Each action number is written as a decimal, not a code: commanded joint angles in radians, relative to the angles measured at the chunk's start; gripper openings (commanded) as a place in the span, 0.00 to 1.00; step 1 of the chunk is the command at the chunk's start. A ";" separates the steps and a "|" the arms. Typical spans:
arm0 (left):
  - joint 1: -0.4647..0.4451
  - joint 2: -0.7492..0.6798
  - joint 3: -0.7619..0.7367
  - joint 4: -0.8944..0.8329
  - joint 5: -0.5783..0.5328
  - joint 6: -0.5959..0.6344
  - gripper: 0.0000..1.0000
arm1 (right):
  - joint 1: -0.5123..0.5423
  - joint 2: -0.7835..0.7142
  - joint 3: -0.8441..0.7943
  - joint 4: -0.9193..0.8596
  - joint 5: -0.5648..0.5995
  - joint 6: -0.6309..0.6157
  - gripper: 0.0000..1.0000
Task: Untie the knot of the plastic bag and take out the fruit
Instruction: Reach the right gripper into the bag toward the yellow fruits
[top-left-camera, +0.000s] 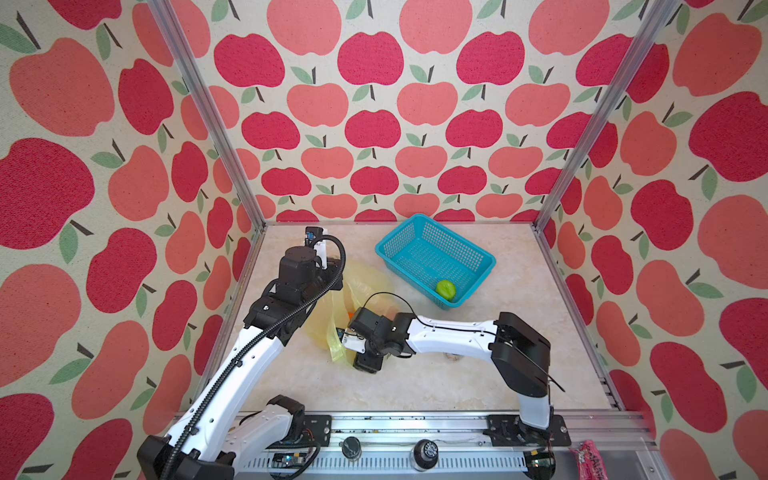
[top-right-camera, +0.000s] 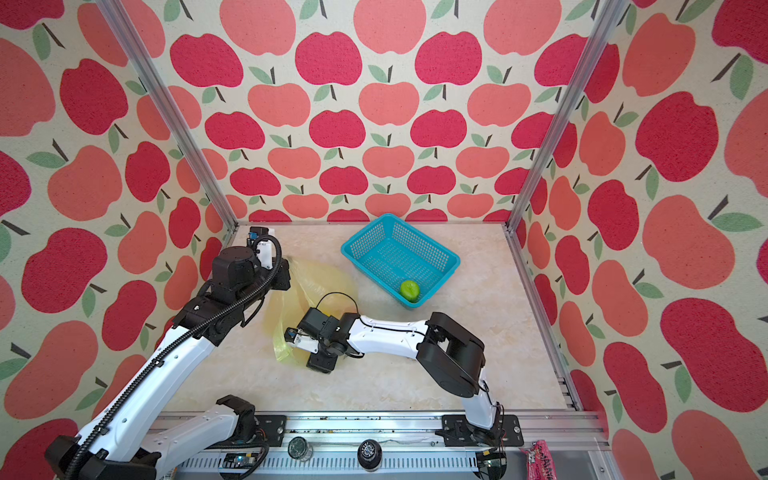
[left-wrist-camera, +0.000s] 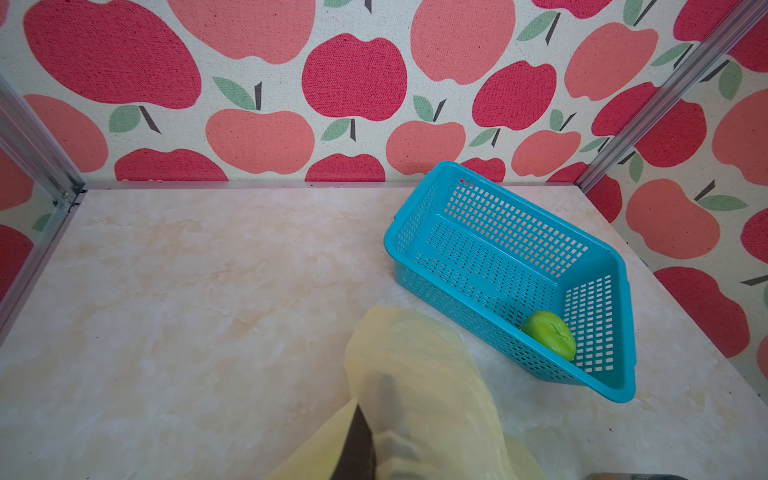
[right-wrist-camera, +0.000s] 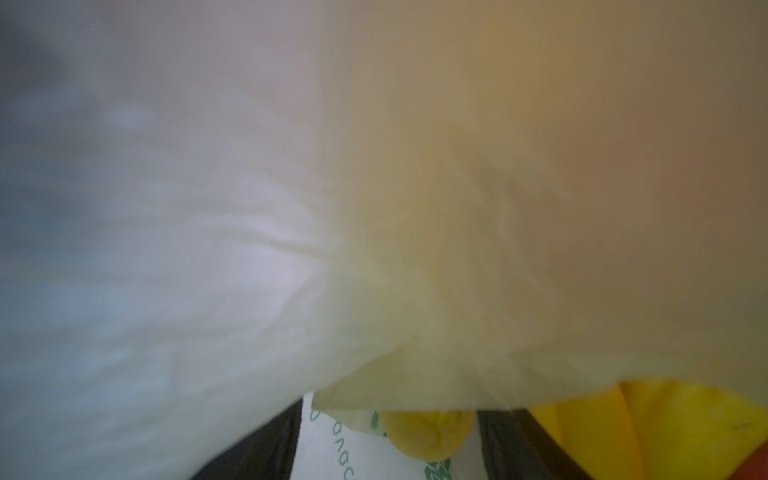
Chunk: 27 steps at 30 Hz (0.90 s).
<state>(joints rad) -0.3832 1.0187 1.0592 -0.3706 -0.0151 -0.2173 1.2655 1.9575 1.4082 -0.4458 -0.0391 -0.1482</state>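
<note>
**Bag pinched by one claw, the other spread open inside it**

The right claw (right-wrist-camera: 386, 449) is buried in the plastic bag (right-wrist-camera: 415, 291). Its two dark fingers stand apart and grip nothing. Between them sits a smooth, lumpy yellow fruit (right-wrist-camera: 428, 432), with a strip of pale film printed in green showing between it and one finger. Just past the other finger lies a larger glossy yellow piece (right-wrist-camera: 685, 428), and an orange-red edge (right-wrist-camera: 752, 467) meets it. Above the claw the thin film hangs crinkled and blurred, pale yellow, close to the lens.

The left claw (left-wrist-camera: 368, 432) is clenched on the bag's film. One dark finger shows bare, the other only as a shadow through the translucent plastic, which rises from the claw in a soft, wrinkled fold. In both top views the bag (top-left-camera: 365, 282) (top-right-camera: 320, 282) runs as a slack sheet from the left claw across to the right claw, sagging onto the cream, marble-patterned counter (top-left-camera: 478, 374).

Beyond the left claw and near the bag stands a teal basket (top-left-camera: 399, 241) (top-right-camera: 365, 239) (left-wrist-camera: 415, 224), rectangular, of rigid plastic with lattice walls. A round green fruit (top-left-camera: 446, 289) (top-right-camera: 409, 289) (left-wrist-camera: 549, 334), dimpled on top, lies in the corner farthest from the back wall.

Farthest off are the woven-looking walls (top-left-camera: 374, 124) printed with red and coral apples.
</note>
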 joint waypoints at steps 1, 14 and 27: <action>-0.002 -0.016 -0.001 0.001 -0.003 0.009 0.00 | 0.003 0.036 0.036 -0.041 -0.024 0.007 0.72; -0.006 -0.016 0.000 -0.002 0.004 0.006 0.00 | -0.038 0.238 0.239 -0.087 0.029 0.092 0.74; -0.008 -0.027 -0.003 -0.001 -0.002 0.007 0.00 | -0.052 0.063 0.081 0.084 -0.037 0.188 0.61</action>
<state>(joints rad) -0.3851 1.0122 1.0592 -0.3706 -0.0139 -0.2173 1.2182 2.1288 1.5558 -0.4294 -0.0399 0.0032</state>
